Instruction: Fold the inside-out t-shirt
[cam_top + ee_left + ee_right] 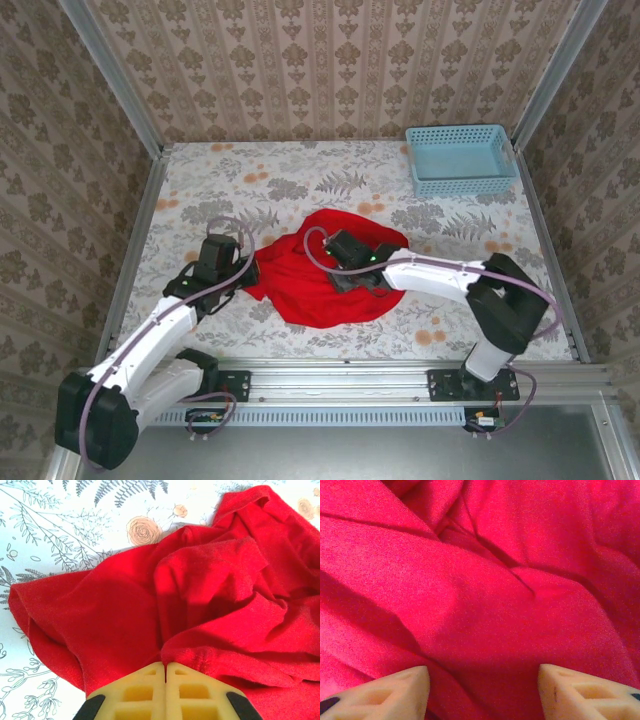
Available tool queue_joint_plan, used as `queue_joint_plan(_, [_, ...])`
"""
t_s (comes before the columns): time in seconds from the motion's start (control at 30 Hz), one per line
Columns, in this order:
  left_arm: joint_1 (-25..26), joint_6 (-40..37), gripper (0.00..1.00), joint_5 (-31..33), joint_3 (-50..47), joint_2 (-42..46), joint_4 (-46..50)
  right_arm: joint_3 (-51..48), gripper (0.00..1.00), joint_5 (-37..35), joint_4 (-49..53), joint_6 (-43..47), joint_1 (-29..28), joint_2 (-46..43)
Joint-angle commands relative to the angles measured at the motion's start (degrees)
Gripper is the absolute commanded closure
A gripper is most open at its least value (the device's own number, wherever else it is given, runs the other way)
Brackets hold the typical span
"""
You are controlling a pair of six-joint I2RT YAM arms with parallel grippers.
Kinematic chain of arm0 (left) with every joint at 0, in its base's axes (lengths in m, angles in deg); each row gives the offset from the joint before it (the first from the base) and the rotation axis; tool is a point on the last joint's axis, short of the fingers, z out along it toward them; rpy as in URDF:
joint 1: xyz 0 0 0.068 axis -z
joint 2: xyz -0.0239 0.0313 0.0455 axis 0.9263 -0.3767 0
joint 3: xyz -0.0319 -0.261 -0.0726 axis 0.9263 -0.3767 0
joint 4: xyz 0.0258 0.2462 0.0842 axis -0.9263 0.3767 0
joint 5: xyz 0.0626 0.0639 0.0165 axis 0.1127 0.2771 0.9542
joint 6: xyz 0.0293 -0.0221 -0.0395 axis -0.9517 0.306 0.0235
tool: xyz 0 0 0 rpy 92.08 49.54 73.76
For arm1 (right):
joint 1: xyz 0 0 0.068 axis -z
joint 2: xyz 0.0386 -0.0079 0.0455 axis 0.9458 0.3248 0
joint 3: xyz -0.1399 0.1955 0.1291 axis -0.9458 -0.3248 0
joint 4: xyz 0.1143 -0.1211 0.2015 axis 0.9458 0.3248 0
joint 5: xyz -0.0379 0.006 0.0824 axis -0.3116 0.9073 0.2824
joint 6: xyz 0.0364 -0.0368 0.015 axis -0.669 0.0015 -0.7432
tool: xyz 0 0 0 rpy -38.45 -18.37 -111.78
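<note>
The bright red inside-out t-shirt point(315, 275) lies crumpled in a heap at the middle of the table. My left gripper point(243, 272) is at its left edge, and in the left wrist view the yellow fingertips point(165, 666) are shut on a bunched fold of the t-shirt point(210, 595). My right gripper point(340, 262) sits over the middle of the heap. In the right wrist view its fingers point(400, 687) stand well apart, open, right above the red cloth point(485, 605), with nothing pinched between them.
A light-blue plastic basket point(461, 159) stands at the back right corner. Floral tablecloth point(250, 180) shows around the heap. Metal frame rails point(135, 250) border the table left, right and front.
</note>
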Motion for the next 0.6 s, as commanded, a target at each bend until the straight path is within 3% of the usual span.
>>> queue_joint_plan(0.0, [-0.65, -1.57, 1.00, 0.28, -0.03, 1.09, 1.23, 3.88, 0.49, 0.33, 0.48, 2.03, 0.90, 2.24])
queue_joint_plan(0.2, [-0.83, -2.23, 1.00, 1.37, 0.04, 1.30, 2.00, 3.82, 0.98, -1.45, -0.71, 1.85, 3.19, 1.27])
queue_joint_plan(0.43, [-1.11, -3.83, 1.00, 3.00, 1.17, 0.39, 3.54, 1.11, 1.00, 2.88, -1.58, 1.44, 3.70, -7.13])
queue_joint_plan(0.57, [-1.29, -4.28, 1.00, 4.34, 1.78, -0.68, 4.56, -1.28, 1.00, 1.75, -1.88, 0.89, 3.69, -11.72])
